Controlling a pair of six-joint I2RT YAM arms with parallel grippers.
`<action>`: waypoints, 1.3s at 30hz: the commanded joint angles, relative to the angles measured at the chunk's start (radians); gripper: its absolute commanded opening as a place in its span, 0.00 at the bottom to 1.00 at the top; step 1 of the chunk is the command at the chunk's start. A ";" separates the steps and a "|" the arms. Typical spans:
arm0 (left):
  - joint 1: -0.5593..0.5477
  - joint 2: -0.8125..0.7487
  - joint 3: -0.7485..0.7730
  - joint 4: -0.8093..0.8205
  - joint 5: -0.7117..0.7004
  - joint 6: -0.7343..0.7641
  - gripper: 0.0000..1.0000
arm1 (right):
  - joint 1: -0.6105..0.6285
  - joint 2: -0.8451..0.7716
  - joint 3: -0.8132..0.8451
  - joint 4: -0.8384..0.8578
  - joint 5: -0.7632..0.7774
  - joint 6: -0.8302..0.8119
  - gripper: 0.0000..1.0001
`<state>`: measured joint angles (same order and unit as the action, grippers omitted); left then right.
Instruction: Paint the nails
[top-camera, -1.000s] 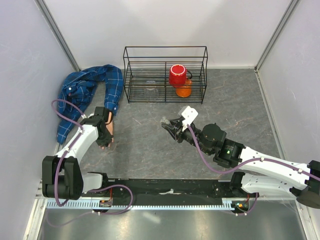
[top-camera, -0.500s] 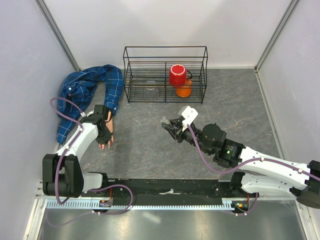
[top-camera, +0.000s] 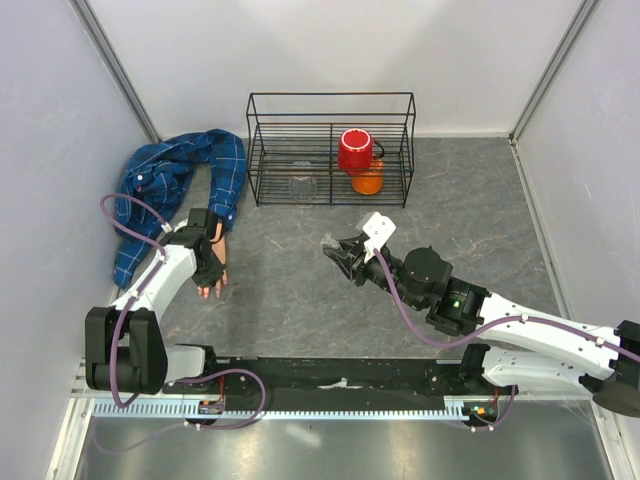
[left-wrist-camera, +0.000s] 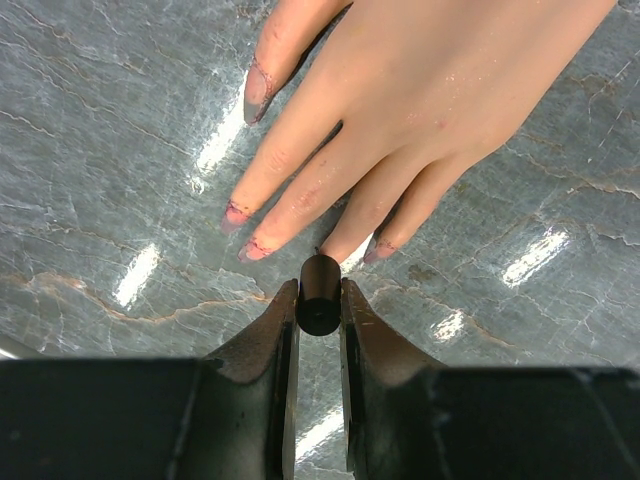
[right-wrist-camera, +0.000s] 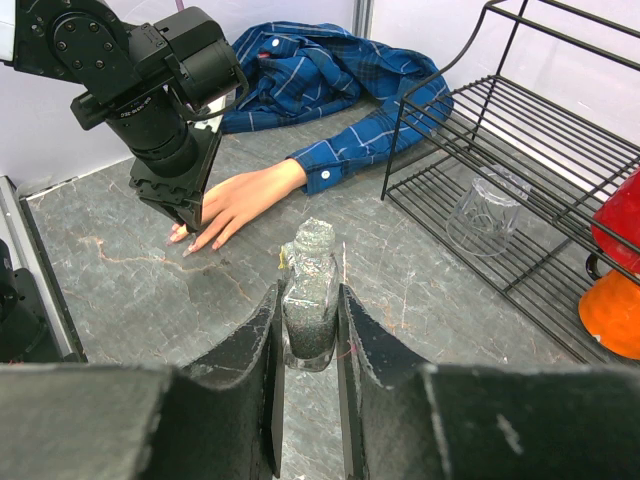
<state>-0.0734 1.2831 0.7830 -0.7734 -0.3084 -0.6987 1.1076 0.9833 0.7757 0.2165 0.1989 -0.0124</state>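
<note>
At the far left a blue plaid sleeve (top-camera: 226, 178) lies on the grey surface (top-camera: 300, 300), and the fake hand (left-wrist-camera: 420, 110) comes out of it, palm down and fingers spread. The left tool (left-wrist-camera: 319, 300) hangs right over the fingertips, clenched on a small black brush handle (left-wrist-camera: 319, 303). The handle's far end sits at the tip of the second finger from the right in the wrist view.

To do this step well, I would lower the brush slowly until only the bristles meet that nail. Then I would draw it along the finger's length, from base to tip, with light pressure so the hand does not slide.

The nails (left-wrist-camera: 254, 95) are long and pointed. Faint, patchy pink-purple marks show at their edges and tips (left-wrist-camera: 236, 216), so the coat looks thin and uneven.

Well apart to the right, the right tool (right-wrist-camera: 310, 322) is clenched on a glittery bottle (right-wrist-camera: 309, 285), holding it upright. Behind it stands a wire rack (top-camera: 330, 96) with a red cup (top-camera: 354, 150) and a clear glass (right-wrist-camera: 486, 215) inside.
</note>
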 joint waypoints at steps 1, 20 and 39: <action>0.007 -0.001 0.032 0.028 -0.001 0.031 0.02 | -0.003 0.000 0.022 0.034 -0.009 0.009 0.00; 0.006 -0.042 -0.031 -0.001 0.017 -0.030 0.02 | -0.005 0.002 0.020 0.037 -0.013 0.009 0.00; 0.007 -0.102 -0.025 -0.046 0.057 -0.048 0.02 | -0.005 0.003 0.020 0.040 -0.021 0.037 0.00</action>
<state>-0.0731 1.2240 0.7483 -0.8005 -0.2672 -0.7002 1.1076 0.9859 0.7757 0.2165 0.1917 0.0078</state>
